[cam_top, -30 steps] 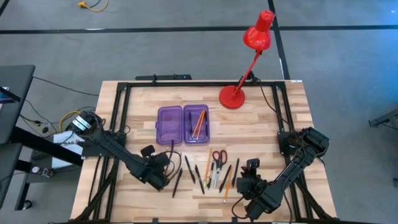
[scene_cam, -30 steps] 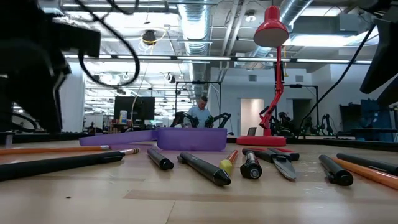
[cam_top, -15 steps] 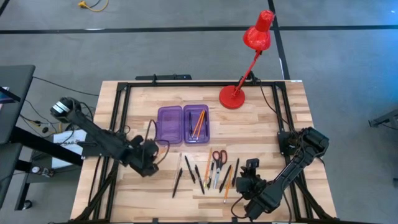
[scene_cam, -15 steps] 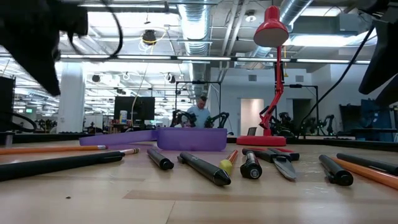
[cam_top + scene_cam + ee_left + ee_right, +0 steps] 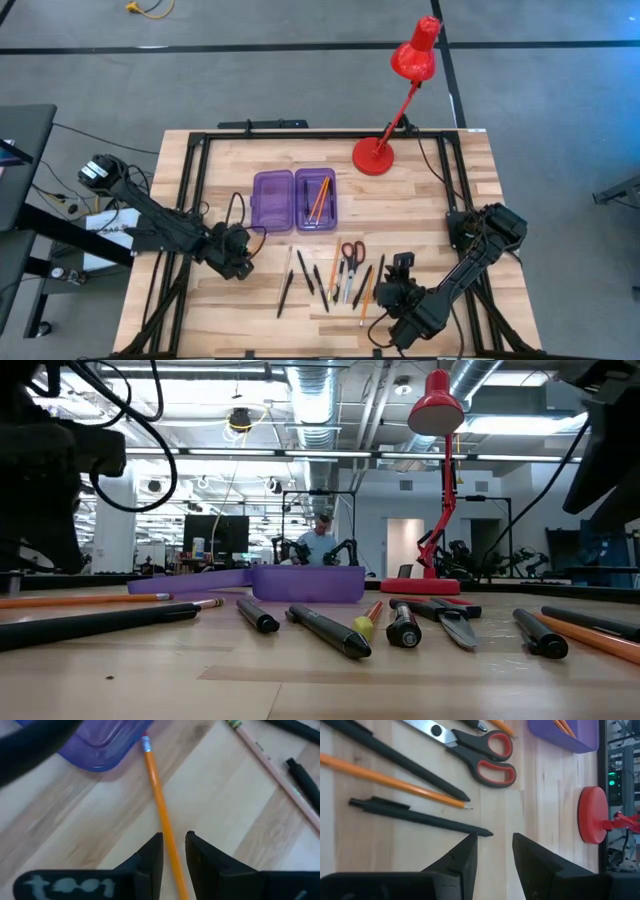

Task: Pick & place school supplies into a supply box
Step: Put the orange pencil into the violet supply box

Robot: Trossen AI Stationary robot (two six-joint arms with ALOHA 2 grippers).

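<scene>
The pencil case [image 5: 294, 199] lies open near the middle of the table, its right half already holding a few orange pencils [image 5: 319, 199], the left half looking bare. Nearer the front edge, the remaining pens, pencils and the red-handled scissors [image 5: 351, 252] are spread in a loose row.

The left gripper [image 5: 173, 851] sits just off the case's front-left corner, its fingers a narrow gap apart with one orange pencil [image 5: 161, 812] running between them. It isn't pinched there; it lies on the table below the open fingers. That pencil's eraser end lies right at the purple rim, pointing into the case's edge. My worry is that a light, off-centre hold lets the pencil swing or slip as it travels, or that the tip catches the rim and shoves the case instead of dropping in.

The right gripper [image 5: 494, 851] waits at the front right, fingers spread apart and holding nothing, hovering just short of a black pen [image 5: 420, 815]. A careless reach there could scatter the crowded pens beside it.
</scene>
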